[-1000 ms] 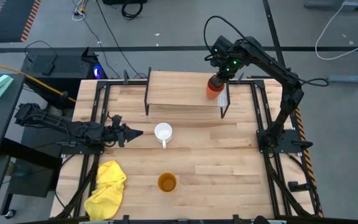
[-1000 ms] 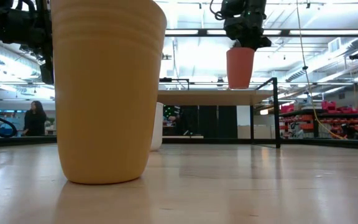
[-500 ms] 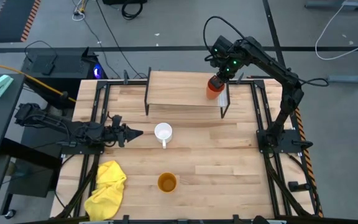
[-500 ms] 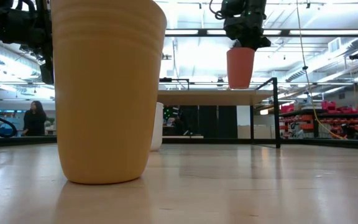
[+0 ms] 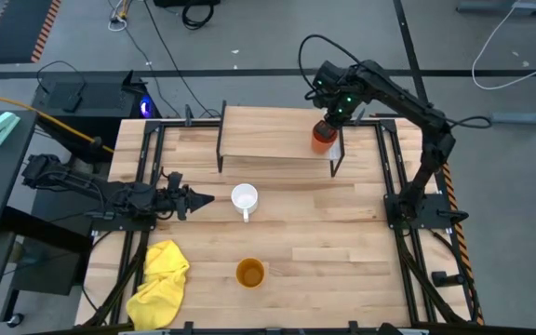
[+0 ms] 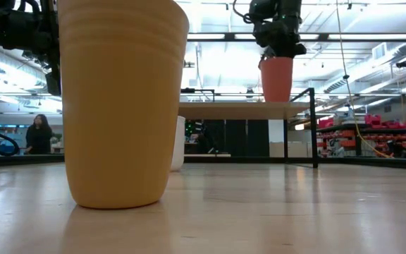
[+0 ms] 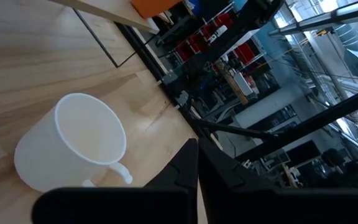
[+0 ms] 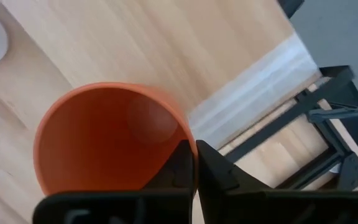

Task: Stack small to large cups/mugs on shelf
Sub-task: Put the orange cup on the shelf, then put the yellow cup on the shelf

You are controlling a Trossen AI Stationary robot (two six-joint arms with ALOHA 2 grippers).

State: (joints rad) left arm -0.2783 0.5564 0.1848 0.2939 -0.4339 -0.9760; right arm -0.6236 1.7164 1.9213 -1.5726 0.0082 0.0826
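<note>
The shelf [image 5: 273, 130] stood at the desk's [image 5: 342, 233] far side. The right claw [image 5: 327, 121] was clamped on the rim of the red-orange cup [image 5: 321, 138], holding it at the shelf's right end — the low view showed its base at or just above the board. It looked light, stiff and slick; the rim is the sensible hold. The white mug [image 5: 244, 198] and yellow-orange cup [image 5: 249, 273] stood on the desk. The left claw [image 5: 196, 198] lay together beside the mug — its wrist view showed the mug's hollow.
</note>
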